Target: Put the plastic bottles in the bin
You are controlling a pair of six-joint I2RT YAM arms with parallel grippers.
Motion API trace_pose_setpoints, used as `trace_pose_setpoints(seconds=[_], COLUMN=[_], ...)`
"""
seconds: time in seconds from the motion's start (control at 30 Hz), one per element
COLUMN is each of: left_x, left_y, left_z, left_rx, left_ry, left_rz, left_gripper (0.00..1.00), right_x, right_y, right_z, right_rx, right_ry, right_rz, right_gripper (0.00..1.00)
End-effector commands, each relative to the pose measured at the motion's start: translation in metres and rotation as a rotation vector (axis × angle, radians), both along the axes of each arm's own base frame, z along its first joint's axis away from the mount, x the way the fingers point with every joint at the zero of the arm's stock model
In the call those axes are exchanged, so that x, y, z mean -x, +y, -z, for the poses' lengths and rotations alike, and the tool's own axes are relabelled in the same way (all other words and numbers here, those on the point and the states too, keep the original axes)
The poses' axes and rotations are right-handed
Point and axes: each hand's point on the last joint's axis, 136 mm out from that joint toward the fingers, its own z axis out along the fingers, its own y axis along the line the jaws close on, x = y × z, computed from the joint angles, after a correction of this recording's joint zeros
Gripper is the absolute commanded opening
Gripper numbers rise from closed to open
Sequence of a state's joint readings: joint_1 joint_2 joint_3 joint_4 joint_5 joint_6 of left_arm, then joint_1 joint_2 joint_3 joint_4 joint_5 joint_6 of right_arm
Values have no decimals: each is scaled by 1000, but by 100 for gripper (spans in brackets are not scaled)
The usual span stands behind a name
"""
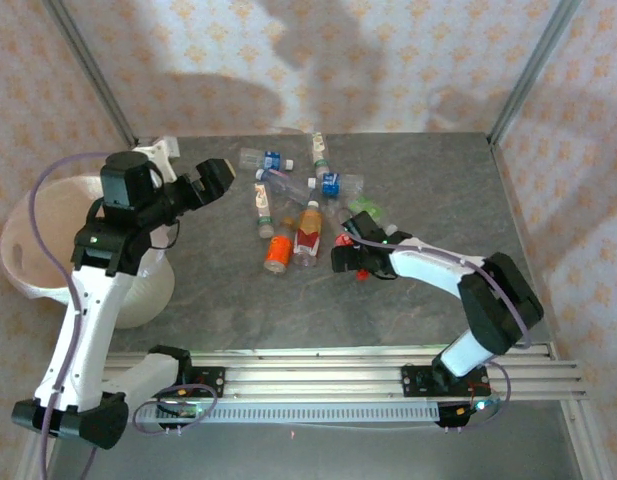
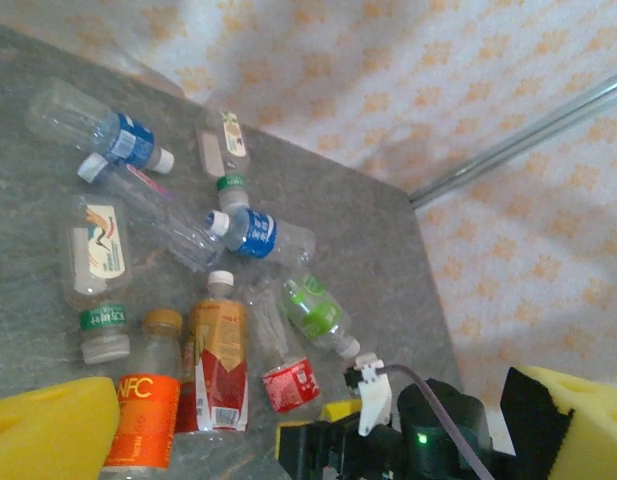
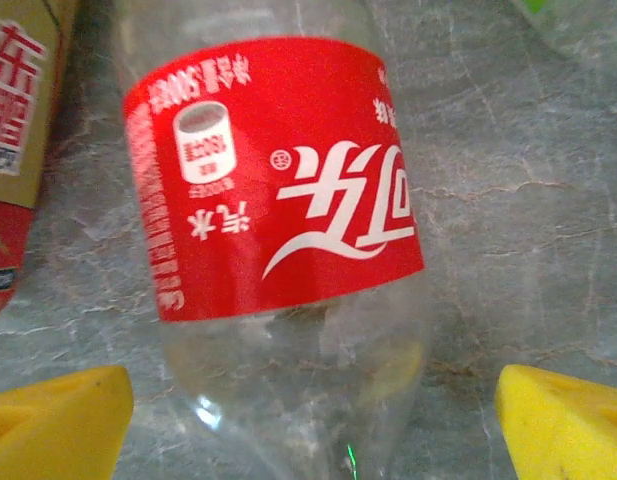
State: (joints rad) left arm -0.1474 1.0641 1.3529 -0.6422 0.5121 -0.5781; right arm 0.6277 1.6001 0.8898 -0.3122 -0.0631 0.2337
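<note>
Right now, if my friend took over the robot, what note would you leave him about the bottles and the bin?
Left gripper: open, empty, above the table near the bin.
Right gripper: open, straddling the red-label Coca-Cola bottle, not gripping.
Other plastic bottles: lying bunched on the grey table.
Done: no bottle seen in the bin, though the left arm hides much of it.
To do: grip the red one, bin it, then the rest.

A: We see pale walls (image 1: 388, 60) all round, printed with small orange motifs.
B: And broad soft shadows (image 1: 218, 100) lie across the back one.
A: Metal posts (image 1: 528, 70) stand at the far corners.
B: Below us, the table (image 1: 438, 180) (grey, veined like stone) ends in a ribbed aluminium rail (image 1: 318, 362).
</note>
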Motion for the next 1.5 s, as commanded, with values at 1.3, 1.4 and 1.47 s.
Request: trace_pose_setpoints(seconds=[1.3, 1.4, 1.47], left_x=[-23, -26, -31], left_y=[-104, -120, -127], left_z=[24, 27, 29], left_rx=[-54, -39, -24], left_ry=[19, 17, 17], left_rz=[259, 285, 282], left_gripper=[100, 100, 100], right_x=[37, 39, 39], right_y=[78, 90, 95], right_z=[-205, -214, -218], right_rx=[-625, -700, -732], right_ry=[-529, -524, -519], right_rz=[-308, -326, -335], right_gripper=[35, 35, 35])
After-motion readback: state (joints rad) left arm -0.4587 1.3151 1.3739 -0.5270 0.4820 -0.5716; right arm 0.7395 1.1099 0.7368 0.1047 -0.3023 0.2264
